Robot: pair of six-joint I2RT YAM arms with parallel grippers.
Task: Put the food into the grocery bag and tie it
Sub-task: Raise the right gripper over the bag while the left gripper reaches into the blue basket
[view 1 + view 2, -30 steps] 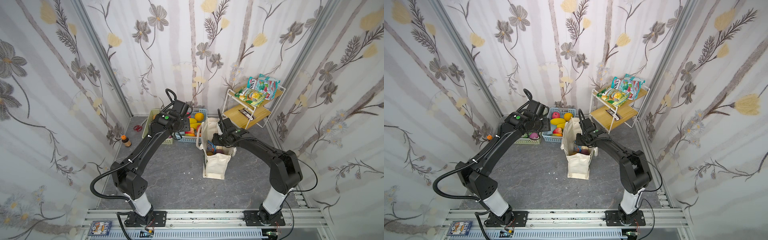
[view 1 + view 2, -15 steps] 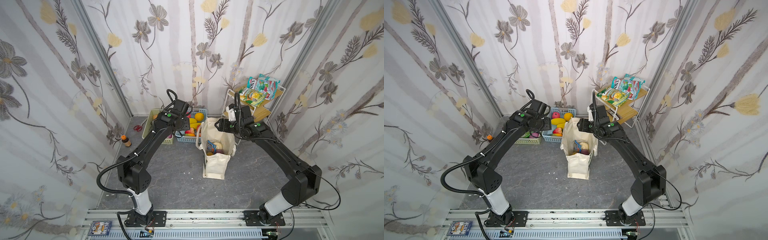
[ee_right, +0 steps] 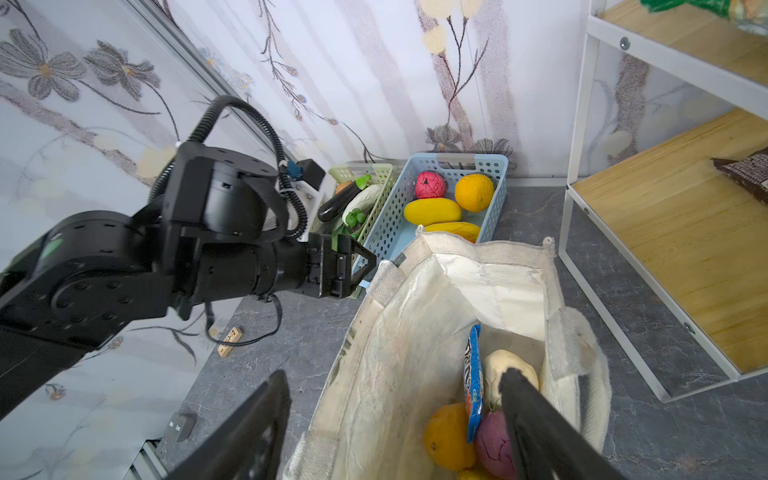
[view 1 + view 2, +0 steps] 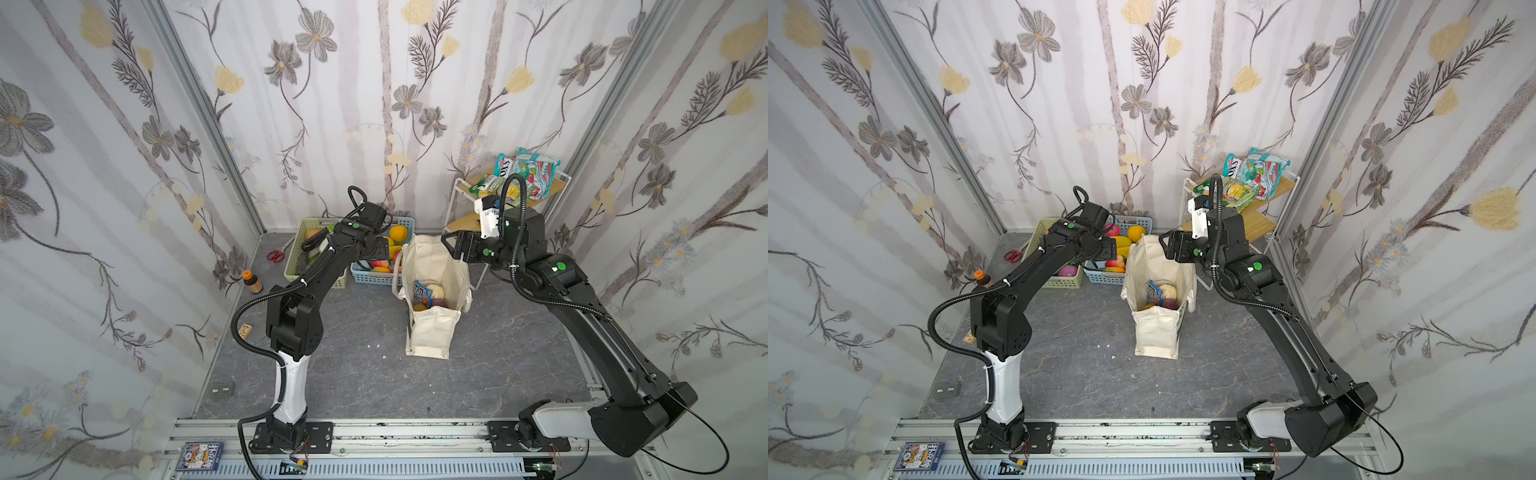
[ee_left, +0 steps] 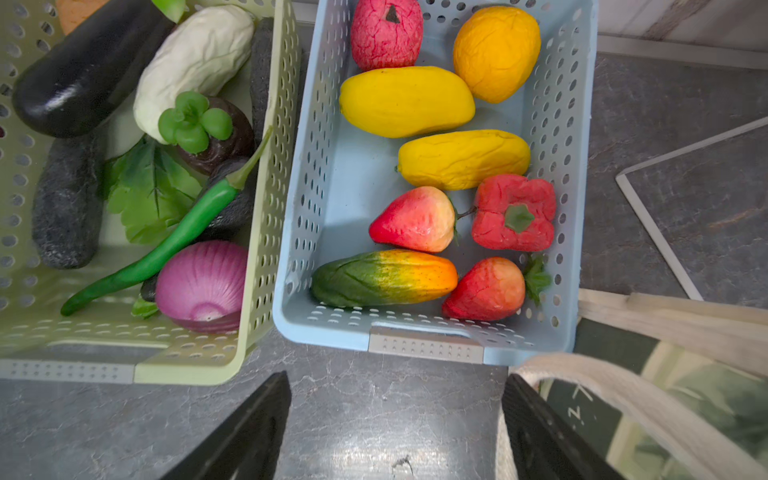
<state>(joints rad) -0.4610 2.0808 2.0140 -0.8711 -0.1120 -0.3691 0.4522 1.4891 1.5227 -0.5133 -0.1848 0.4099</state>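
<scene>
Now the bag [image 4: 432, 332] stands upright and open on the floor [image 4: 353, 365], between our two arms and just in front of the blue basket [image 5: 309, 174]. We count four pieces inside it: one blue packet [image 3: 473, 374], one cream piece [image 3: 492, 361], one orange fruit [image 3: 446, 436] and one purple piece [image 3: 492, 449]. A sliver of yellow under them we cannot identify.

Our right gripper [image 3: 394, 374] hovers over the bag's mouth, fingers spread wide, empty. Our left gripper [image 5: 395, 376] hangs above bare floor just in front of the two baskets, equally wide and holding nothing, with one finger beside a bag handle [image 5: 623, 390].

The blue basket holds eight pieces of food [image 5: 405, 102]. The green basket [image 5: 266, 208] just beside it holds a heap of vegetables [image 5: 199, 282] that we cannot count surely. One two-tier shelf [image 3: 665, 232] stands near the bag, with snack bags [image 4: 528, 172] on its top tier. One pair of scissors [image 4: 275, 256] and one bottle [image 4: 252, 282] lie by the left wall. The floor is grey and marbled, and the walls carry flowered paper.
</scene>
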